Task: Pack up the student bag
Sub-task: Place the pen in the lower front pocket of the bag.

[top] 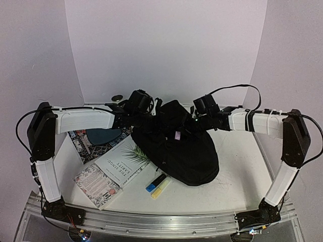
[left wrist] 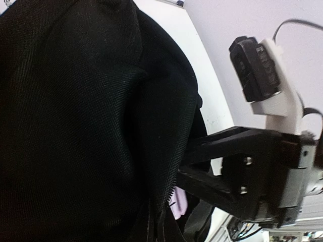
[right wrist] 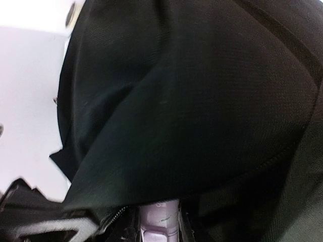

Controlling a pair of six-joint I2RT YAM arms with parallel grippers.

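The student bag [top: 179, 151] is a large black soft backpack in the middle of the table. It fills the left wrist view [left wrist: 86, 116] and the right wrist view [right wrist: 192, 101]. My left gripper [top: 150, 121] is at the bag's raised upper left edge. Fabric covers its fingers and it appears shut on that edge. My right gripper [right wrist: 159, 229] is shut on a lilac marker [right wrist: 160, 218] at the bag's zip opening. The marker also shows in the top view [top: 177, 135] and the left wrist view [left wrist: 180, 205]. The right gripper's black fingers [left wrist: 217, 174] reach in beside the fabric.
A white book with a palm leaf [top: 123, 161] and a patterned book [top: 97, 184] lie front left. A patterned mat with a dark teal plate [top: 101, 137] lies behind them. A blue highlighter [top: 155, 182] and a yellow highlighter [top: 161, 189] lie at the bag's front edge.
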